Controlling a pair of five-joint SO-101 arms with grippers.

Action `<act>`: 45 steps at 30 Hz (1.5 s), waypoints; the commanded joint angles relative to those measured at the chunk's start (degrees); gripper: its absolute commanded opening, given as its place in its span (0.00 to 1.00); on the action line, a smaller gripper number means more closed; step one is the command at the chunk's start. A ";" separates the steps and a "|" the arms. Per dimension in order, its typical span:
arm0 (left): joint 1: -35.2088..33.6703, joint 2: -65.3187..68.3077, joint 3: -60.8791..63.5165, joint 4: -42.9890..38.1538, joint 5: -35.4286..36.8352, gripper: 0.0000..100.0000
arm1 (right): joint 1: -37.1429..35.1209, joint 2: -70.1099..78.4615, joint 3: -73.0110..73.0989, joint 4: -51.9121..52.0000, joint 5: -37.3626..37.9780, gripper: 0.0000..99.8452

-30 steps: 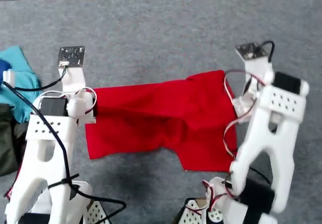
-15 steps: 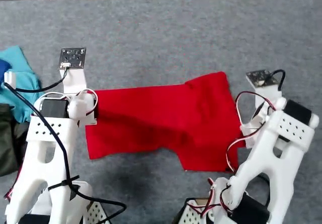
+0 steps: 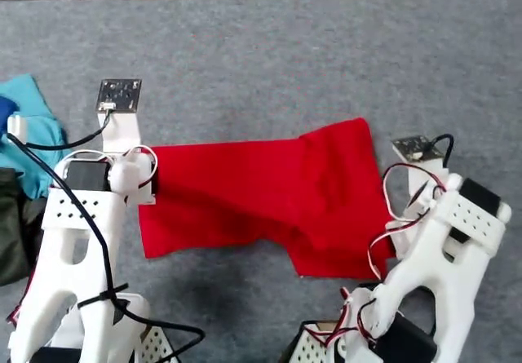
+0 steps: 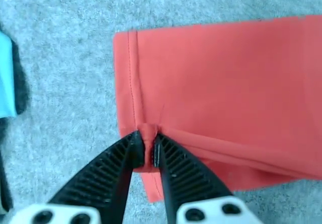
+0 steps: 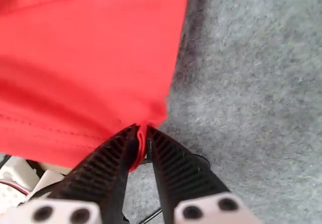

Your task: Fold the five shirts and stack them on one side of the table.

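Soft-fabric, long-folded red shirt (image 3: 269, 196) lies flat mid-table on the grey felt-like table cover (image 3: 269, 53), spread as a band btwn the two white plastic arms; its narrower end is at the left arm (image 3: 77, 241), its wider, deeper end at the right arm (image 3: 444, 241).

L gripper (image 4: 146, 151): black ribbed jaws nearly closed, pinching a small ridge of the stitched hem at the shirt's (image 4: 216, 88) short edge, approx mid-edge; fabric puckers slightly at the pinch and a crease runs off from it across the cloth.

R gripper (image 5: 142, 138): jaws narrow too, clamped on a thin fold at the shirt's (image 5: 85, 58) edge, close to a corner where red cloth meets grey cover; a stitched seam line runs nearby.

Both ends sit low, at or v. near the table surface; can't tell if either is lifted.

Crumpled turquoise cloth garment (image 3: 28, 126) lies at the table's left edge, well apart from the red shirt, w/ a dark, bunched garment (image 3: 10, 236) just beside it toward the arm bases; the left arm's black cable crosses over the turquoise one.
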State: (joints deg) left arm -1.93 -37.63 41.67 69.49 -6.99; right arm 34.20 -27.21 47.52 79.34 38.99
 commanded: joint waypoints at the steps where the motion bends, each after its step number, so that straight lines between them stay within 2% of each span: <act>1: -1.85 -1.89 0.00 1.41 -0.70 0.02 | 3.47 -2.42 0.22 -0.70 2.46 0.00; 10: -1.58 -1.54 0.35 1.85 -1.93 0.02 | 4.70 -2.42 5.41 -0.53 6.15 0.00; 20: -1.58 -1.45 0.79 1.85 -3.34 0.02 | 4.88 -2.42 8.31 -8.09 6.42 0.00; 23: -1.05 -1.63 2.99 1.93 -9.67 0.06 | 4.88 -2.42 8.57 -9.67 8.26 0.00; 25: -1.49 -1.89 4.13 2.02 -9.85 0.12 | 5.14 -2.42 8.84 -9.14 12.31 0.01; 29: -3.34 -1.89 4.22 2.02 -9.85 0.22 | 5.14 -2.42 8.66 -6.24 13.54 0.07; 33: -6.07 -1.63 2.46 2.11 -9.85 0.23 | 5.23 -2.42 8.13 -3.16 16.97 0.16; 36: -8.00 -1.45 0.35 2.20 -9.85 0.23 | 5.23 -2.42 5.14 -1.05 16.88 0.17; 40: -8.00 -1.36 -2.55 1.85 -6.24 0.23 | 4.97 -2.42 -3.12 2.29 14.24 0.17; 45: -2.11 -1.36 -3.34 -2.29 1.76 0.23 | 0.66 -1.98 -12.88 2.73 9.49 0.17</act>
State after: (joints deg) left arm -7.65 -38.15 41.23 69.85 -9.54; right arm 37.54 -27.21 41.01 81.10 50.95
